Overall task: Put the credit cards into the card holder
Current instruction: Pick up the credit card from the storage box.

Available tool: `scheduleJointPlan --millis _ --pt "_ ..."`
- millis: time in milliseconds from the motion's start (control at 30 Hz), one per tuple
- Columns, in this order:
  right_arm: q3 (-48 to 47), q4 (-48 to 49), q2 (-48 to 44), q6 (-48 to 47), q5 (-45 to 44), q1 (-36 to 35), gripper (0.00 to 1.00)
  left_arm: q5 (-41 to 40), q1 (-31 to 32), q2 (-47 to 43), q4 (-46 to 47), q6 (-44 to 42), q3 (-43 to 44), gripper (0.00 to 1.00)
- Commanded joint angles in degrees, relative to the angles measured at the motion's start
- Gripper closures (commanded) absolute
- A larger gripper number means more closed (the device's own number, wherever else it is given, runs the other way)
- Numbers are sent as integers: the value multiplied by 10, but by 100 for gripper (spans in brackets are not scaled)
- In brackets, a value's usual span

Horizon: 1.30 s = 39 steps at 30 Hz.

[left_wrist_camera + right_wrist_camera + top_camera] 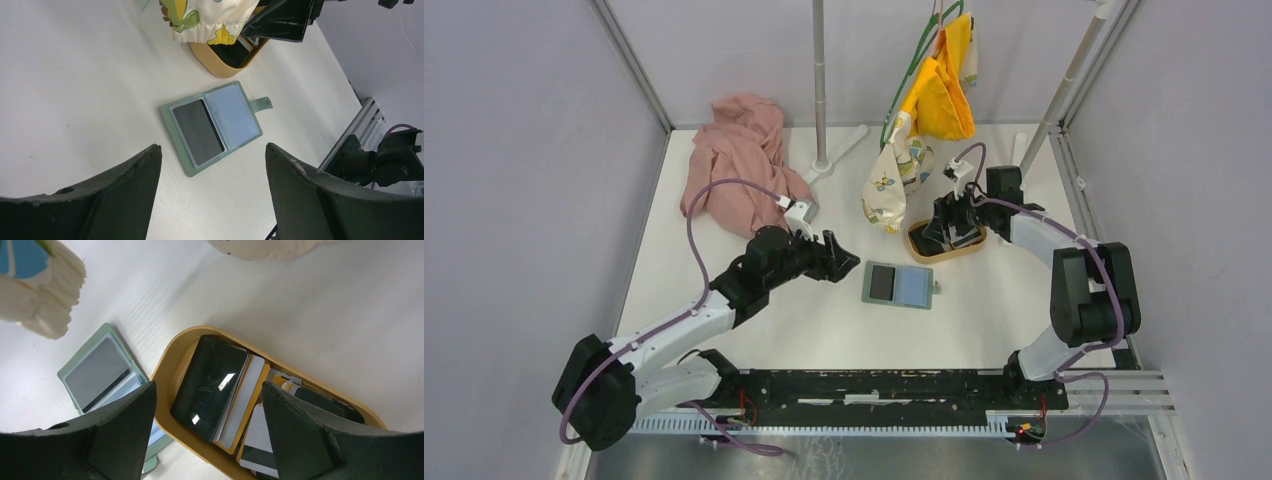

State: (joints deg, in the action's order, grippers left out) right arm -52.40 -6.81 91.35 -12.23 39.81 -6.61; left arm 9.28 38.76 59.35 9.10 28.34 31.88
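Beside the tray, card holder lies open (dark card inside, perhaps)

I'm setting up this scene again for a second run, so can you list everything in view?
card holder: one, sage green, lying open on the table's middle
credit cards: several, black, white and others, piled in the tray; one more, dark grey, already in the card holder
tray: one, light wood, oval, right of the card holder
pink cloth: one, crumpled, far left
yellow cloth: one, hanging on a green hanger, far right
patterned cloth: one, cream with prints, hanging beside the tray
poles: two, grey, upright at the back
table: one, white
left gripper: open, left of the card holder
right gripper: open, above the tray
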Motion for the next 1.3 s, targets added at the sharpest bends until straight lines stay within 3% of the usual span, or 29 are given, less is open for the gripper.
scheduleJointPlan --millis 0,333,500,700,1100,1267 --pt "-32 3 17 54 -22 3 19 14 2 30 43 -15 28 18" --pt "-29 -6 56 70 -32 2 26 41 2 126 91 -15 40 20" --pt "-28 -13 65 70 -40 2 27 74 2 171 120 -12 42 30" --pt "-21 -6 56 85 22 3 36 88 2 190 135 -9 40 33" --pt "-24 -31 44 46 -97 3 31 93 2 195 144 -3 37 34" --pt "-27 -47 73 44 -60 3 31 94 2 194 145 -3 34 34"
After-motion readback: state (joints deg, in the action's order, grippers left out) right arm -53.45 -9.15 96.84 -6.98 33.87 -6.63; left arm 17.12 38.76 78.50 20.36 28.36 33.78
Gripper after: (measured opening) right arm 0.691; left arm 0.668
